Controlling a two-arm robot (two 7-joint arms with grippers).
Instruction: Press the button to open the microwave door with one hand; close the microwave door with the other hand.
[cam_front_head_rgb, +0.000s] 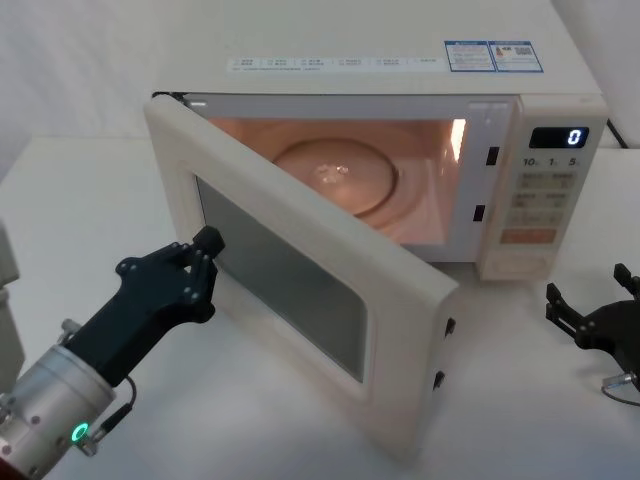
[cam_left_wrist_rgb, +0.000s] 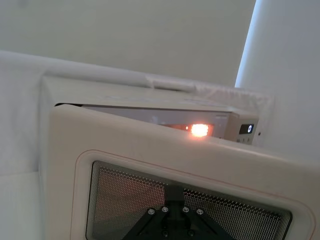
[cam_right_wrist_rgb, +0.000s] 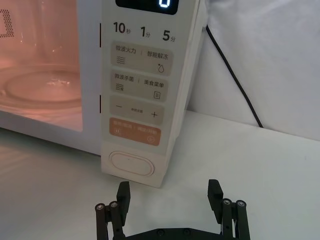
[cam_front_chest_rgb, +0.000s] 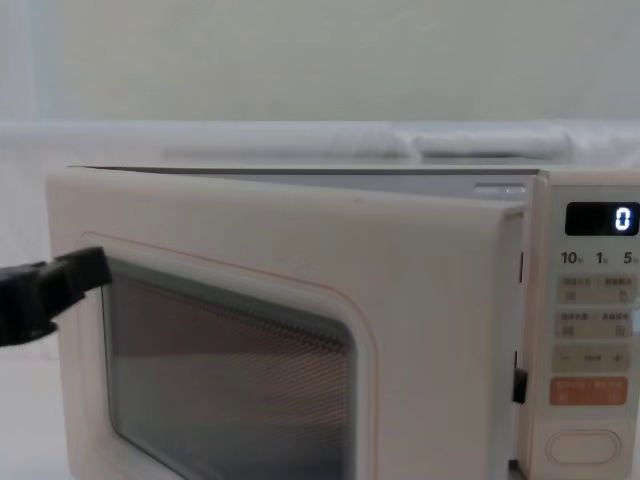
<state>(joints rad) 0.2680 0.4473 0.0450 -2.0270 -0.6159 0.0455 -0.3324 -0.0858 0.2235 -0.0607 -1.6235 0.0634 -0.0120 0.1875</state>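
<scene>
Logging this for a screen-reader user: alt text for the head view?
The microwave door stands half open, cavity lit, with the left gripper at its outer face near the hinge side. The open right gripper hovers above the table right of the microwave.

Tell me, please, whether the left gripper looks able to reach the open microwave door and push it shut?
Probably yes. The left gripper is already at the outer face of the microwave door, near its window, with nothing between them. The door stands partly open, and its swing toward the microwave looks free.
</scene>
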